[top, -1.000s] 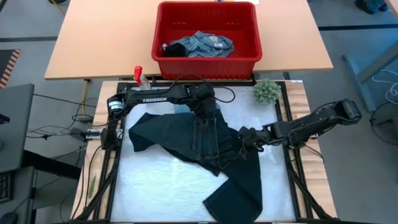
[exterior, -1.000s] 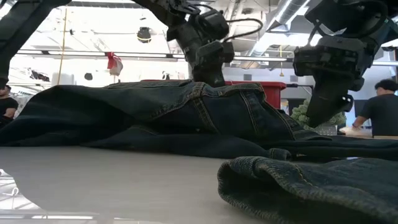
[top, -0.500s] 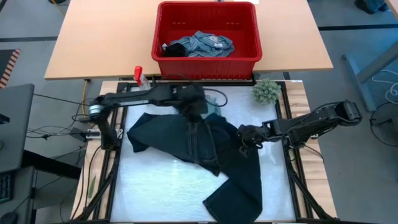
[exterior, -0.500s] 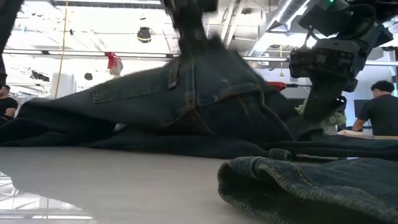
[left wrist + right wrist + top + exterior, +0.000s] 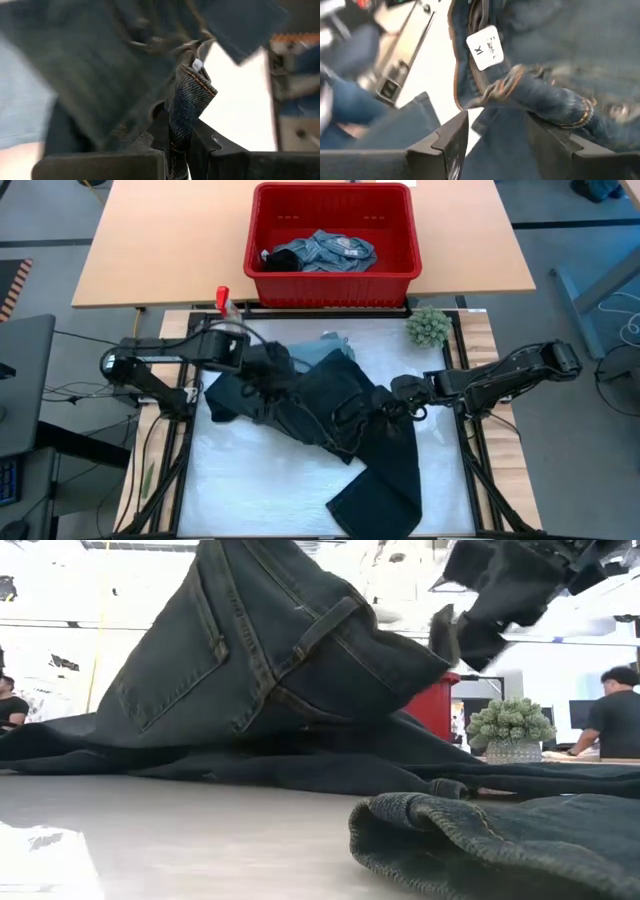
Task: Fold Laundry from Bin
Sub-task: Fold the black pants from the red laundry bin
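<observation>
Over on the left, the left gripper (image 5: pixel 177 150) is clamped tight on a seamed edge of the dark navy denim jeans (image 5: pixel 330 415), a fold of stitched hem pinched between its two dark fingers (image 5: pixel 150 142) and standing up out of them; seen from above, this arm reaches in from the table's left edge and its gripper (image 5: pixel 262 368) sits at the garment's upper left part. From table height, that side of the jeans (image 5: pixel 260 650) is hoisted into a tall peak with a back pocket showing, while the rest lies on the white table top (image 5: pixel 240 480), one leg trailing toward the near edge. Beyond the mat, on the tan wooden table (image 5: pixel 160 250), stands the bright red rectangular plastic bin (image 5: pixel 330 275), holding a faded grey-blue garment (image 5: pixel 325 250) and a darker one beside it. A small green potted plant sits near the mat's far right corner. On the right, the right gripper (image 5: pixel 400 395) hangs at the jeans' right side, its jaws spread apart around a bunched waistband fold with a white tag (image 5: pixel 485 47), not closed on it
</observation>
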You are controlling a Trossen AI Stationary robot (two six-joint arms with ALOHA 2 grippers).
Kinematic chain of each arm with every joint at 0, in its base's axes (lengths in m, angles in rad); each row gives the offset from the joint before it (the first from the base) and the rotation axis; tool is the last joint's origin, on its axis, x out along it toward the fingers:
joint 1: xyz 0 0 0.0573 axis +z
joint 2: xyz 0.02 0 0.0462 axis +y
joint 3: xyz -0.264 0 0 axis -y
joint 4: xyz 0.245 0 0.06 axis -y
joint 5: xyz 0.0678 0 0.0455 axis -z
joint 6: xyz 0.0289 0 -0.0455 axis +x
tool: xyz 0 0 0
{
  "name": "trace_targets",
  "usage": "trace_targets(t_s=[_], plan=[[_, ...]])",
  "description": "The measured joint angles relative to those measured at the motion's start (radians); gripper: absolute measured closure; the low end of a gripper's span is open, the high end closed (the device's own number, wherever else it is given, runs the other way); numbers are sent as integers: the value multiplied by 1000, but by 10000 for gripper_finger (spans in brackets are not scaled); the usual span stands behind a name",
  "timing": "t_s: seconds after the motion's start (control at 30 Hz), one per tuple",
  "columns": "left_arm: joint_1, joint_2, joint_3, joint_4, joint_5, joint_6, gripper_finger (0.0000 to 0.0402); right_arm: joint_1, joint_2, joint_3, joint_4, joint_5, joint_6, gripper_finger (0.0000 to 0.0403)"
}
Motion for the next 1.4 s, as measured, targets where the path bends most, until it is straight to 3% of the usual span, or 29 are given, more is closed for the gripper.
trace_targets(t_s=[0.23,0.4,0.53,0.73,1.0,1.23,1.4], plan=[[-118,4,0,-12,-6,-26,384,20,0,7,-55,34,-746,184],[-145,4,0,-17,-24,-87,384,50,6,7,-140,192,-985,184],[-157,4,0,-36,-27,-126,384,69,6,7,-211,289,-1045,184],[-179,4,0,-62,-43,-163,384,73,6,2,-422,370,-1011,184],[-183,4,0,-61,-55,-158,384,61,20,-20,-264,373,-951,184],[-183,4,0,-61,-55,-158,384,107,92,-20,-151,373,-1002,186],[-183,4,0,-54,-56,-160,384,136,202,-20,-54,372,-998,226]])
